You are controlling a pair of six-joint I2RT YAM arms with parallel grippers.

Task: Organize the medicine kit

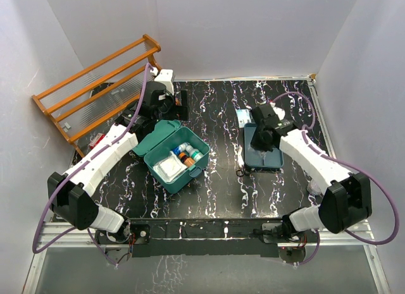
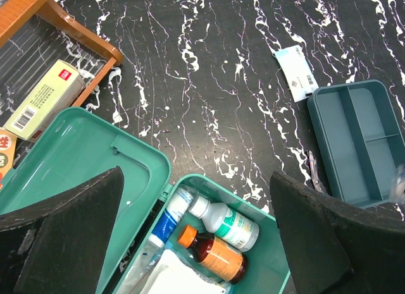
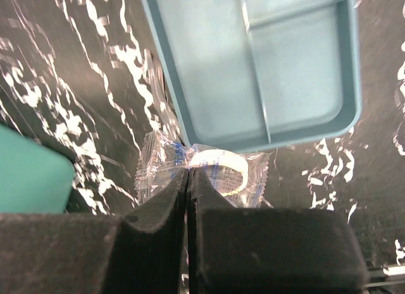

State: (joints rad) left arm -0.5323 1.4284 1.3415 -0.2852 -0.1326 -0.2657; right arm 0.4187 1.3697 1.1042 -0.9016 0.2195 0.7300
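The medicine kit (image 1: 185, 182) is a teal box standing open at the table's middle left, lid (image 1: 154, 137) laid back. Inside lie a white bottle with a green label (image 2: 231, 224), a brown bottle with an orange cap (image 2: 215, 253), a blue-and-white tube (image 2: 166, 219) and a white pad (image 1: 169, 169). My left gripper (image 2: 196, 180) is open and empty above the kit's far end (image 1: 171, 101). My right gripper (image 3: 188, 174) is shut on a clear packet holding a white tape roll (image 3: 221, 171), by the flat teal tray's edge (image 3: 253, 66). In the top view the right gripper (image 1: 259, 142) hides the packet.
The flat divided tray (image 1: 269, 160) lies at the right, also seen in the left wrist view (image 2: 361, 142). A white-and-blue sachet (image 1: 243, 116) lies beyond it. A wooden rack (image 1: 95, 85) stands at the back left with medicine boxes (image 2: 44, 98) beside it.
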